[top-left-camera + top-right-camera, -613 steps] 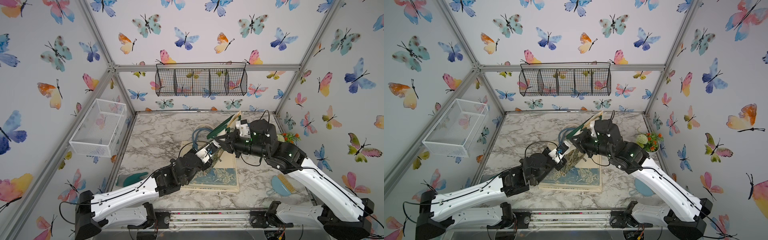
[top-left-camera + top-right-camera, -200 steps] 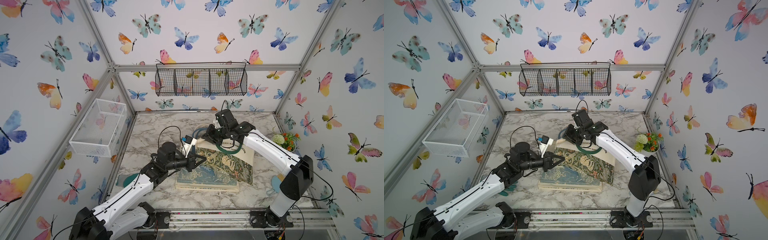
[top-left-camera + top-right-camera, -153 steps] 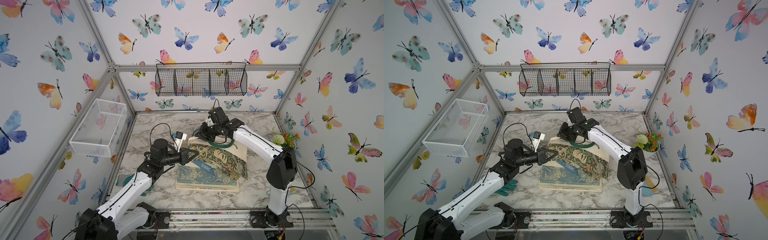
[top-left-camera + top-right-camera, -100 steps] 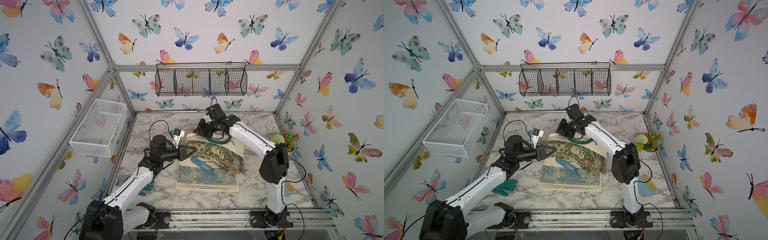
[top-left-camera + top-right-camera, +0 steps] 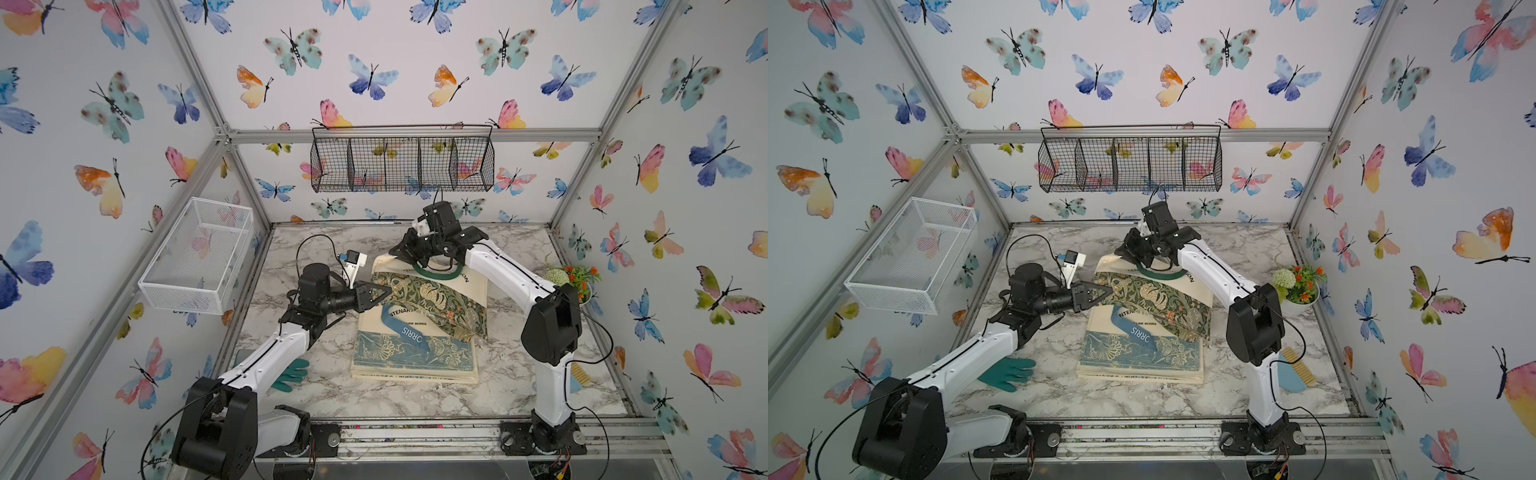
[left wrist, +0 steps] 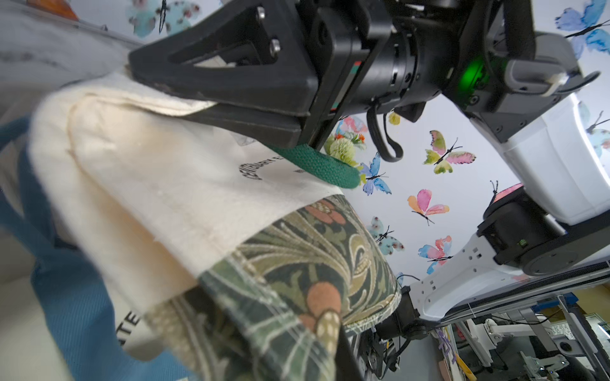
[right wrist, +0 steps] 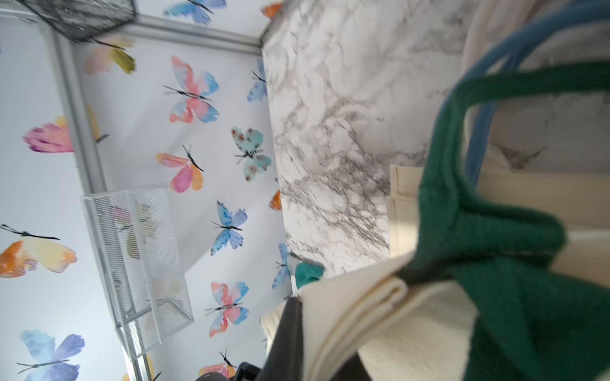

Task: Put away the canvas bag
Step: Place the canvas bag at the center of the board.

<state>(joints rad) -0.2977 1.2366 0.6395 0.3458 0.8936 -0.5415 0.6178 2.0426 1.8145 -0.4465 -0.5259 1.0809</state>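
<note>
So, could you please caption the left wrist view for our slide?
Right hand pinching the canvas bag beside its green handle.

You have bright, even, diffuse light in both top views, with faint shadows and wide-angle bowing at the edges. Your wrist views blur up close: the canvas bag (image 6: 138, 184) smears, its green handle (image 7: 495, 231) too.

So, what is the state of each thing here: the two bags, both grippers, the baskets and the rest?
blue bag: flat on the table.
green bag: half lifted, lower end on the blue bag.
left gripper: shut on the green bag's corner.
right gripper: shut on the green bag's top edge.
black basket: empty.
white basket: empty.
glove: lying flat.
flower pot: upright.
</note>
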